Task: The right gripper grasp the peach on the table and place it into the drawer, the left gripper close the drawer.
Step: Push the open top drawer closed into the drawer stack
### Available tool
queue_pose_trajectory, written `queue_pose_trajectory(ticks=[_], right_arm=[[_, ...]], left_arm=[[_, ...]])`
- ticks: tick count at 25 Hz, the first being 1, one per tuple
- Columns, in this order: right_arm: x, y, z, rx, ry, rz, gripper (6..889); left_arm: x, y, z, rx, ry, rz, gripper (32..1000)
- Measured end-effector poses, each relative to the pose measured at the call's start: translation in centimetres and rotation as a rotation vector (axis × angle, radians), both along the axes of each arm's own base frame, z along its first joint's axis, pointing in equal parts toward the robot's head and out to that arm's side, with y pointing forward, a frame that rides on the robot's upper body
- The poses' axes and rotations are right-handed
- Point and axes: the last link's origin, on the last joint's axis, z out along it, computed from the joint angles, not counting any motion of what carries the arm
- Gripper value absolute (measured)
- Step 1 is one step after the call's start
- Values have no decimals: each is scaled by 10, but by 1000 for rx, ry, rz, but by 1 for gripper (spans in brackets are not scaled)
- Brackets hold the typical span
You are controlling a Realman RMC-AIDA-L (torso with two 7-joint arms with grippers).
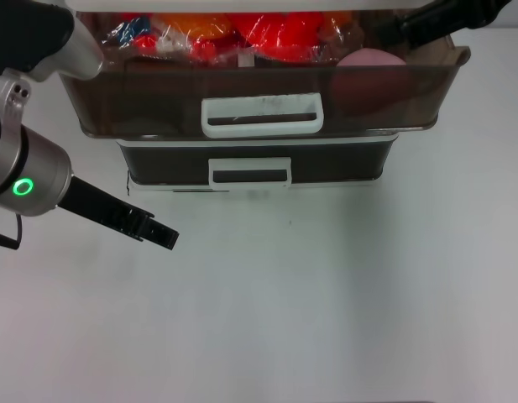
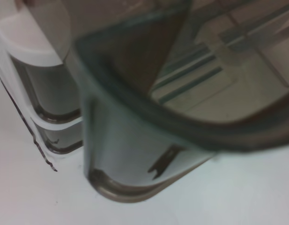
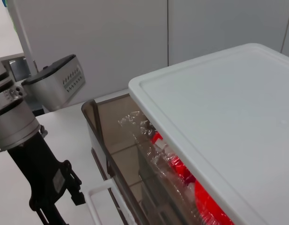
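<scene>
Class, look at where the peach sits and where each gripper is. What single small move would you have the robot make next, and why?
Probably the left gripper should move toward the white handle of the drawer to push it shut. The peach already lies inside the open drawer at its right end, the right gripper is up beside it, and the left gripper sits over the table, off the drawer front.

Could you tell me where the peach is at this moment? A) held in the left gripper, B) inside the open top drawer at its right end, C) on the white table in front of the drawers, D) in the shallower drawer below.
B: the head view shows the peach inside the pulled-out drawer, beside the packets, below the right gripper.
</scene>
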Motion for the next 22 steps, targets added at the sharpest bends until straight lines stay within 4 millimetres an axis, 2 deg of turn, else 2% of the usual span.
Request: queue_pose_trajectory(ticks=[10,22], right_arm=[[1,-1,-1,-4,-3,-3,868],[3,-1,-1,-1,0,-9,868]], left_arm=[[4,-6,5,-11,-9,1,813],[36,-24,25,-16,14,-88,813]])
